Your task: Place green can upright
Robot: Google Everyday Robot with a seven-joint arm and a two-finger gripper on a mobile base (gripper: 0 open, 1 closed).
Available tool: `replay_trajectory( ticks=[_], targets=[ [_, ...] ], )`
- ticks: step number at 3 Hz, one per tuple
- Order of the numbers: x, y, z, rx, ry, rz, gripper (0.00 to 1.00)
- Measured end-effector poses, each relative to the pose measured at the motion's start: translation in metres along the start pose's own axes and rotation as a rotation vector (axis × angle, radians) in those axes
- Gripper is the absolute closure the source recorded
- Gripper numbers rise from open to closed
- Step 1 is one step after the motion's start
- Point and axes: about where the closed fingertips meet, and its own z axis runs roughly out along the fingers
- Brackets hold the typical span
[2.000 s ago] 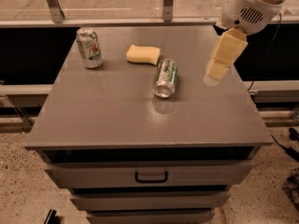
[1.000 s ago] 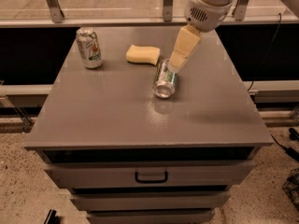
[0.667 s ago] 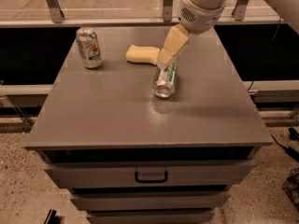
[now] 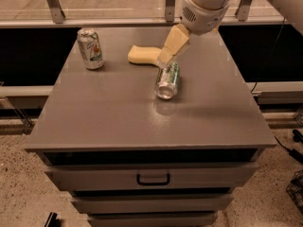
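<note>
Gripper, a beige wedge, hangs at twelve o'clock of the toppled green aluminium can on the grey table, likely lining up a grasp; the jaws are open, though I cannot tell their exact spacing.

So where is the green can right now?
In the camera view the green can lies on its side near the tabletop's centre, just right of the yellow sponge, with the pincer at its far end.

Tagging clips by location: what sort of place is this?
Likely an office or lab space: a grey drawer cabinet, a glass-panelled railing behind it, and a speckled floor. The gripper is at the far end of the green can lying on the cabinet top.
</note>
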Motion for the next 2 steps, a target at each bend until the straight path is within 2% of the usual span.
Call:
replay_trajectory(
  ticks=[1, 2],
  targets=[
    [-0.0027, 0.0013, 0.0052, -0.009, 0.006, 0.027, 0.0],
    [-0.0104, 0.0054, 0.0141, 0.023, 0.005, 0.095, 0.0]
  ],
)
